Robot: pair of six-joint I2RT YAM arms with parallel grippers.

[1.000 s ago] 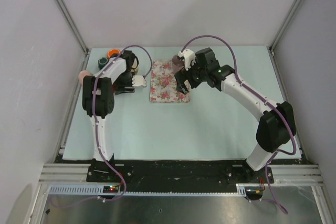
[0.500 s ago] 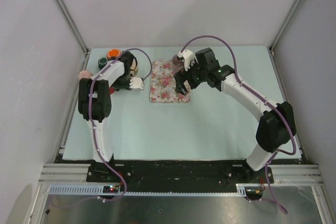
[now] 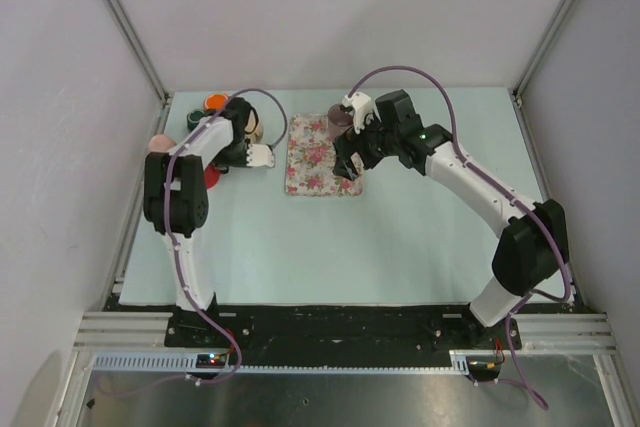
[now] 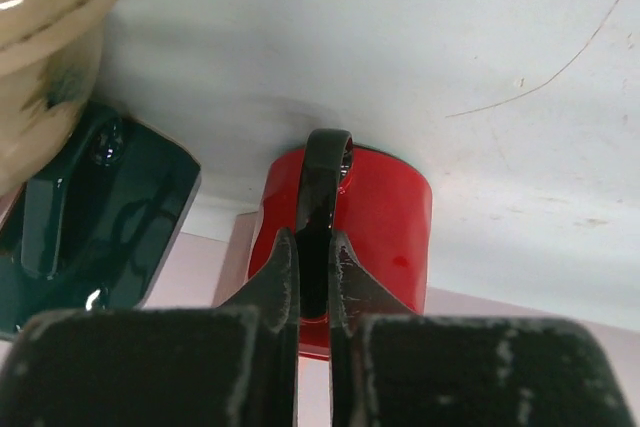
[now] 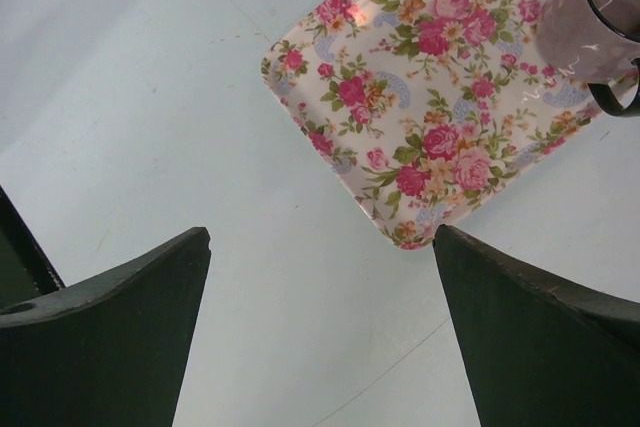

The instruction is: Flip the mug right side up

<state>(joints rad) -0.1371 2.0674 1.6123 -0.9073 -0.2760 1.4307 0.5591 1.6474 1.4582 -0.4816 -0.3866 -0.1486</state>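
The red mug point(image 4: 385, 222) with a glossy black handle point(image 4: 325, 162) rests on the pale table at the back left, and only a sliver of the mug point(image 3: 211, 176) shows beside my left arm from above. My left gripper point(image 4: 312, 237) is shut on that handle, one finger on each side of the loop. I cannot tell which way up the mug stands. My right gripper point(image 5: 320, 237) hangs open over the near corner of the floral tray point(image 5: 440, 117), with nothing between its fingers point(image 5: 120, 287).
A dark green mug point(image 4: 95, 212) and a beige mug point(image 4: 45, 2) sit close to the red one. A mauve mug point(image 5: 600, 7) stands open side up on the tray's far corner. Orange point(image 3: 214, 102) and pink point(image 3: 159, 144) items lie by the left wall.
My left gripper has closed onto the red mug's handle, and the left arm has shifted slightly left. The right arm has barely moved.
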